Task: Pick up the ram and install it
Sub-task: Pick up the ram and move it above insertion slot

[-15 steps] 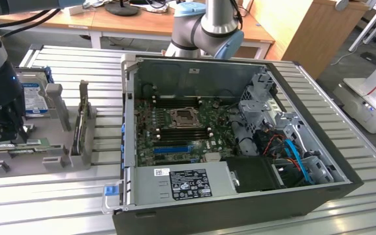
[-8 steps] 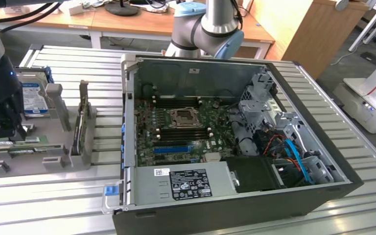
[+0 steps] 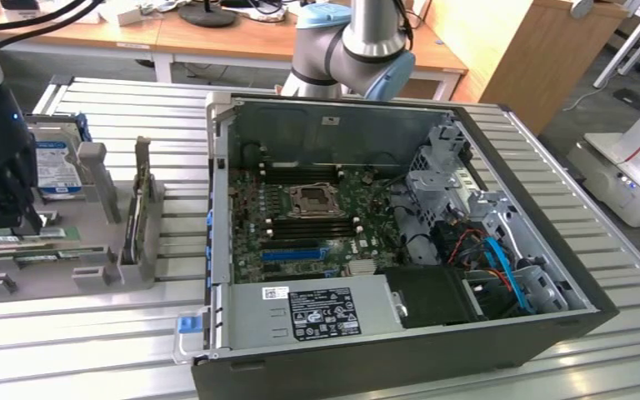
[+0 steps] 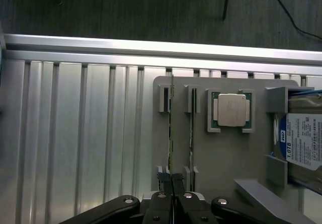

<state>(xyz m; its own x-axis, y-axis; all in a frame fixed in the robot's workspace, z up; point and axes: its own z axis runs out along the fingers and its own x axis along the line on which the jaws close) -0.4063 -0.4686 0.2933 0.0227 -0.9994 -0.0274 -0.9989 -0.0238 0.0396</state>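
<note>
The claw [image 4: 173,184] pinches the middle of the ram [image 4: 171,133], a thin stick held edge-on above the gray holder [image 4: 221,158].

Tally from the room: two memory sticks, one in the gripper and one standing in the grey holder [image 4: 221,153], ram stick [image 4: 171,128] and second ram stick [image 4: 191,133]. One processor chip [image 4: 232,109]. One hard drive [image 4: 302,143]. One open computer case [image 3: 409,358]. Two robot arms [image 3: 370,46], one gripper [image 4: 173,179]. One slatted worktop [image 4: 75,133].
</note>
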